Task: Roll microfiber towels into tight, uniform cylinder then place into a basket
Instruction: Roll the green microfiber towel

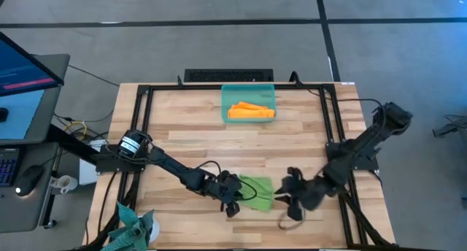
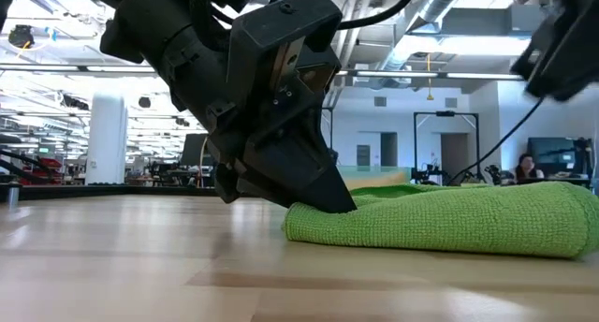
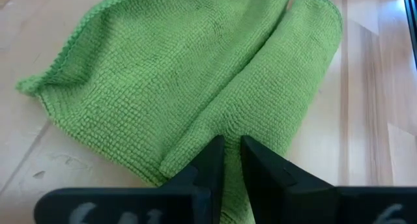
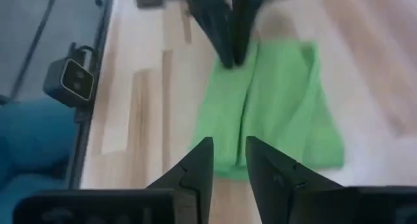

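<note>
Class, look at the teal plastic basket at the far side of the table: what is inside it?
Inside the basket lies the orange towel, rolled up. Whatever is under that towel is covered, so it cannot be seen.

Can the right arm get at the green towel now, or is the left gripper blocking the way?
Probably yes. The right gripper sits just off one edge of the green towel, with only bare table between. The left gripper pinches the opposite edge, so it leaves that side free.
</note>
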Action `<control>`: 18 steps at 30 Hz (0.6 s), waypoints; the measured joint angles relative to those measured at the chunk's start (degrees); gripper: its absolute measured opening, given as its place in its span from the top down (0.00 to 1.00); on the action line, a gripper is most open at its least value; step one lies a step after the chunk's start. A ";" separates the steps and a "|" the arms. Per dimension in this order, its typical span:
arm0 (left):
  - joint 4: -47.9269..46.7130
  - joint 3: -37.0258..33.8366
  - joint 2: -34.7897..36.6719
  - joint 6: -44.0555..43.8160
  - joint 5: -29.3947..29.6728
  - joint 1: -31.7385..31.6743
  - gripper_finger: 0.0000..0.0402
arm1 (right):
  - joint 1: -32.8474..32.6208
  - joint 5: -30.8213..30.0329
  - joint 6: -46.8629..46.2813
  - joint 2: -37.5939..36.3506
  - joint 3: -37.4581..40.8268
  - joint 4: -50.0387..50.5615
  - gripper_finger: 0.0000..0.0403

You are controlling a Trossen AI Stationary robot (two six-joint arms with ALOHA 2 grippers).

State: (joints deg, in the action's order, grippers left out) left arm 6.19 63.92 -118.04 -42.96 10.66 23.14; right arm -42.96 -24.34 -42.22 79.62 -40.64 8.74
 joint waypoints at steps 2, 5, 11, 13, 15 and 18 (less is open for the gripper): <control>0.01 -0.02 0.00 0.00 0.11 0.00 0.88 | -3.27 -6.23 4.04 0.67 -0.02 -1.54 0.72; 0.20 -0.02 -0.02 0.00 0.13 0.00 0.88 | -6.92 -13.08 8.87 3.86 -0.04 -3.63 0.73; 1.06 -0.07 -0.02 0.00 0.40 0.00 0.88 | -8.18 -13.53 13.27 10.06 -0.11 -7.01 0.73; 1.18 -0.07 -0.02 0.00 1.27 0.00 0.88 | -7.87 -13.03 14.20 11.82 -0.11 -7.17 0.73; 1.25 -0.07 -0.04 0.00 1.97 0.02 0.88 | -7.34 -12.90 14.21 12.94 -0.11 -7.72 0.73; 1.25 -0.07 -0.04 0.00 2.03 0.00 0.88 | -5.91 -10.23 14.37 13.11 -1.33 -6.89 0.73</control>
State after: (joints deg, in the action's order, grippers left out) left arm 7.44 63.86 -118.08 -42.96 12.69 23.14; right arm -48.87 -34.57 -27.85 92.72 -41.97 1.86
